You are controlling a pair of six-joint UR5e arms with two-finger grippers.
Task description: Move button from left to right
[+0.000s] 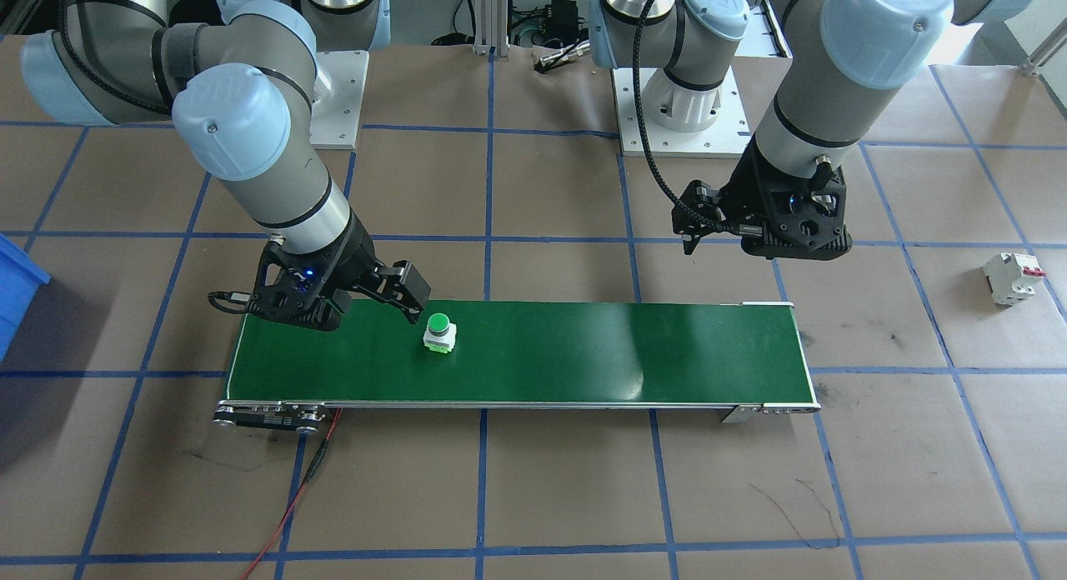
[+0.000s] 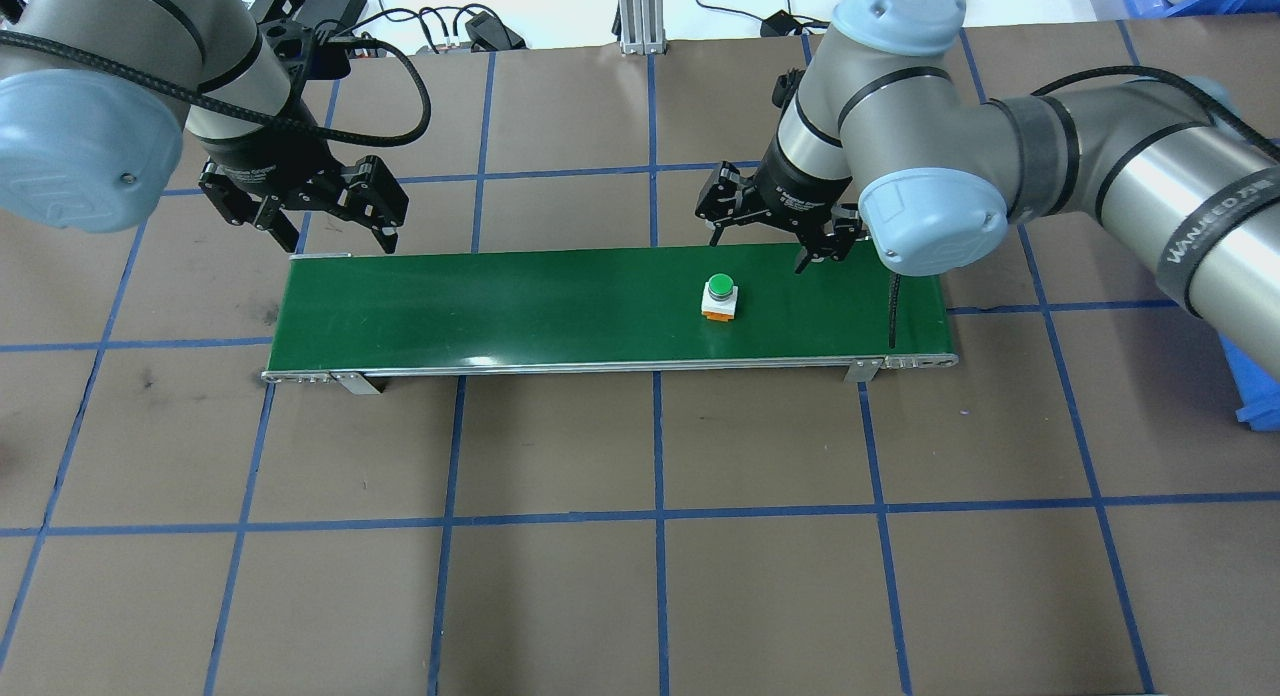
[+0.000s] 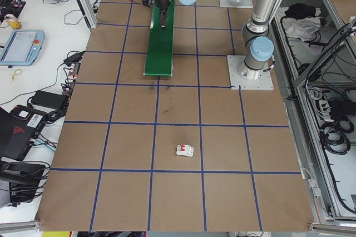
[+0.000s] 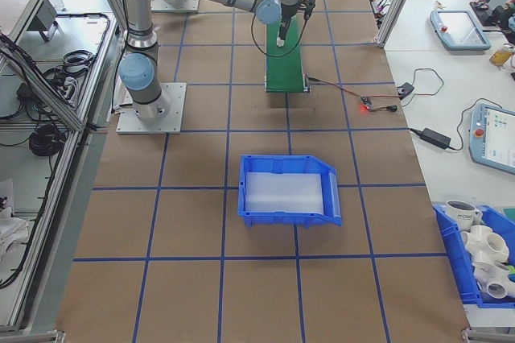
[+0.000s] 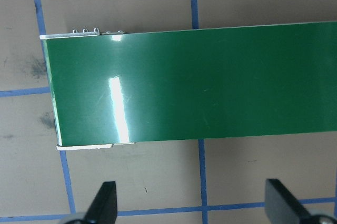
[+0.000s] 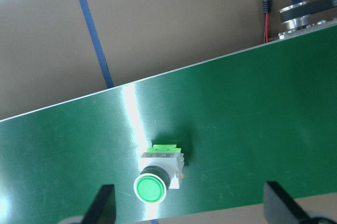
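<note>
The button [image 2: 719, 296] has a round green cap on a white body and stands upright on the green conveyor belt [image 2: 500, 306], toward the robot's right end. In the front view the button [image 1: 438, 332] sits just beside my right gripper [image 1: 402, 301]. My right gripper [image 2: 758, 251] hovers open over the belt near it, touching nothing. The right wrist view shows the button [image 6: 158, 174] low in frame between the spread fingertips [image 6: 105, 203]. My left gripper [image 2: 340, 241] hangs open and empty beside the belt's left end [image 5: 52, 92], with its fingertips [image 5: 108, 197] wide apart.
A white circuit breaker [image 1: 1013, 278] with a red lever lies on the brown paper beyond the belt's left end, also the breaker [image 3: 185, 150]. A blue bin [image 4: 290, 190] sits past the right end. A red cable [image 1: 292, 497] trails from the belt's motor end.
</note>
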